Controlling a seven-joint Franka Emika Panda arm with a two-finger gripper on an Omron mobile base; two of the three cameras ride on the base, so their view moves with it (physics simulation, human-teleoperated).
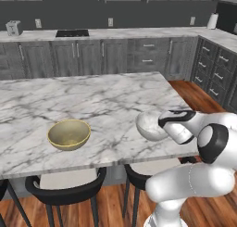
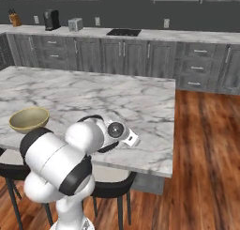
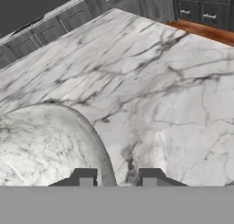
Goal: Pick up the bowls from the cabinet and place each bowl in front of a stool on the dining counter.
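Gripper (image 3: 117, 176) jaws slightly apart, straddling marbled bowl (image 1: 149, 124) rim w/ no visible pinch, bowl on dining counter (image 1: 92, 101) near edge, right of yellow bowl (image 1: 69, 134).

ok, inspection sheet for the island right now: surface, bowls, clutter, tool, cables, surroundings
Surface: dining counter, white marble with grey veins, bowls stand near its front edge.
Job's things: yellow bowl upright, above a black stool. Marbled bowl upright further right, above a second stool.
Clutter: nothing seen on the counter besides the bowls.
Tool: tool at the marbled bowl's rim, one fingertip on each side of the wall; jaws slightly parted, grip or release cannot be told.
Cables: nothing seen.
Surroundings: back worktop with cooktop, toaster, grey base cabinets, wood floor.
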